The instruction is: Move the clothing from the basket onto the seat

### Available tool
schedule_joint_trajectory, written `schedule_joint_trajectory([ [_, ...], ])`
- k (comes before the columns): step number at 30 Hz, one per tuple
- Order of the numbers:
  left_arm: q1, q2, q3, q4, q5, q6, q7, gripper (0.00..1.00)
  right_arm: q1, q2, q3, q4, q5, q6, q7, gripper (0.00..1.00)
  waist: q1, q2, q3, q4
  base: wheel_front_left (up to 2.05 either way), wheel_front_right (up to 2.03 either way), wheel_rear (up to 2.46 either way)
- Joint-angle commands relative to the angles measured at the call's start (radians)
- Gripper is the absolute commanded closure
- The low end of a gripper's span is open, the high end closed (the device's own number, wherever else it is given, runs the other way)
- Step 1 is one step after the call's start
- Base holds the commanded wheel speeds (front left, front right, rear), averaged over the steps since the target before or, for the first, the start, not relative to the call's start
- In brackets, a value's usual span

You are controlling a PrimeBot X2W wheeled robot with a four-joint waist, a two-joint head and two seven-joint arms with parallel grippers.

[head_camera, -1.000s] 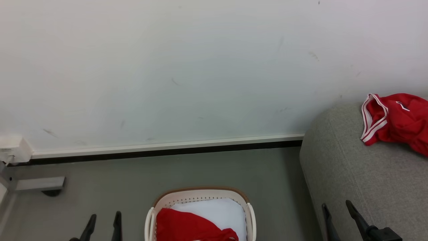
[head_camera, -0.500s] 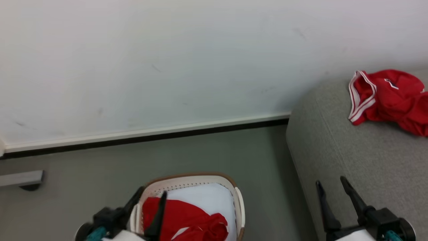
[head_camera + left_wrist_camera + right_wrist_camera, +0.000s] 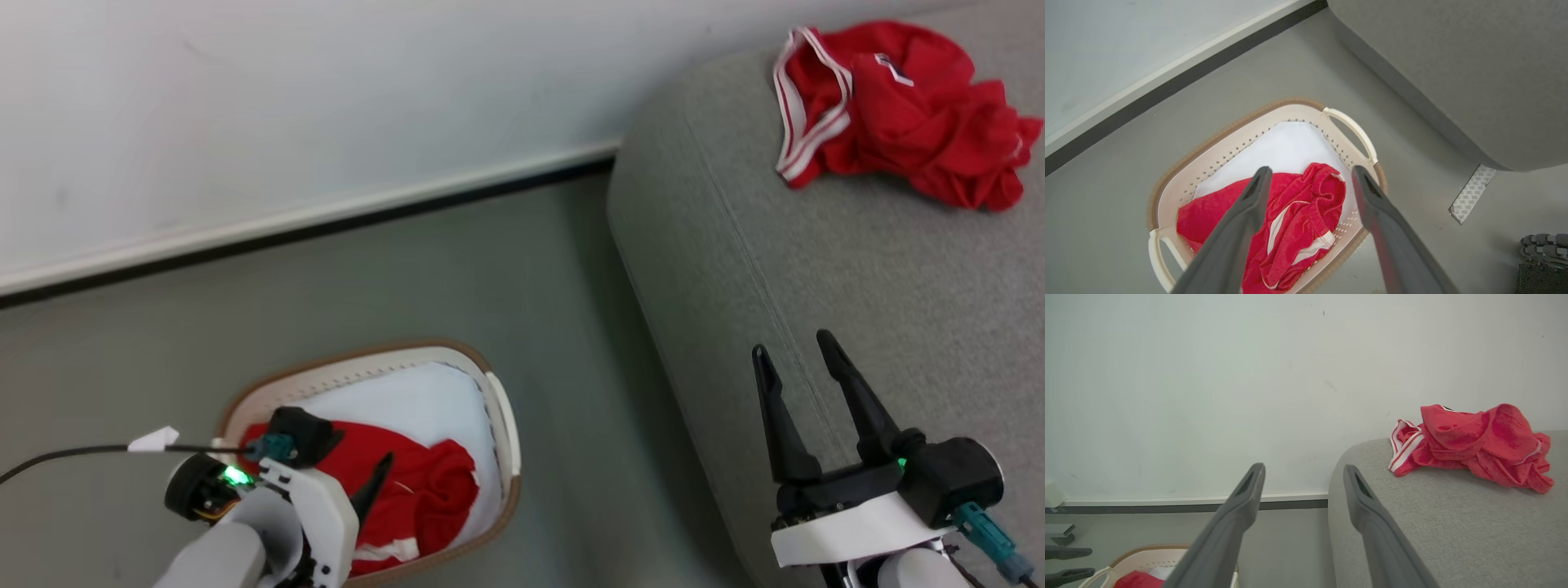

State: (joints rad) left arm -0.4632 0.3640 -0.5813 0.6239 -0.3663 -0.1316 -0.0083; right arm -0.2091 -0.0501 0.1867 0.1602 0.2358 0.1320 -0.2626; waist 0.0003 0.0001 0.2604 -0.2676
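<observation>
A small cream basket (image 3: 500, 425) with a brown rim stands on the floor and holds a crumpled red garment (image 3: 429, 490) with white stripes. My left gripper (image 3: 359, 482) hangs open just above that garment (image 3: 1294, 220), its fingers spread over the basket (image 3: 1349, 124). A second red garment (image 3: 898, 106) with white trim lies bunched on the grey seat (image 3: 857, 269). My right gripper (image 3: 792, 345) is open and empty over the seat's near edge. In the right wrist view the gripper (image 3: 1303, 468) points at the wall, with the seat (image 3: 1433, 526) and its garment (image 3: 1470, 445) to the right.
A pale wall with a white and black baseboard (image 3: 326, 216) runs behind. Grey floor (image 3: 531, 286) separates the basket from the seat. A strip of patterned tape (image 3: 1472, 192) lies on the floor under the seat's edge. A black cable (image 3: 65, 453) trails from my left wrist.
The head camera has tilted down and turned, so everything sits higher and more to the left. My left gripper moved from beside the basket to over the red garment inside it.
</observation>
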Motion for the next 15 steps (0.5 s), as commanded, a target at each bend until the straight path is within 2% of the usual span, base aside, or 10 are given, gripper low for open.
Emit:
schedule_joint_trajectory([
  [1, -0.040, 0.026, -0.034, 0.034, -0.026, 0.002, 0.038, 0.00, -0.025, 0.000, 0.000, -0.022, 0.016, -0.003, -0.003, 0.00, -0.0003, -0.0001, 0.114, -0.085, 0.00, 0.00, 0.00],
  [6, -0.112, 0.076, -0.116, 0.095, -0.091, 0.002, 0.116, 0.00, -0.052, 0.000, 0.006, -0.070, 0.044, -0.003, -0.003, 0.00, -0.0003, -0.0001, 0.216, -0.124, 0.00, 0.00, 0.00],
  [15, -0.201, 0.140, -0.173, 0.194, -0.161, 0.002, 0.170, 0.00, -0.101, 0.000, 0.021, -0.146, 0.098, -0.003, -0.003, 0.00, -0.0003, -0.0001, 0.353, -0.160, 0.00, 0.00, 0.00],
])
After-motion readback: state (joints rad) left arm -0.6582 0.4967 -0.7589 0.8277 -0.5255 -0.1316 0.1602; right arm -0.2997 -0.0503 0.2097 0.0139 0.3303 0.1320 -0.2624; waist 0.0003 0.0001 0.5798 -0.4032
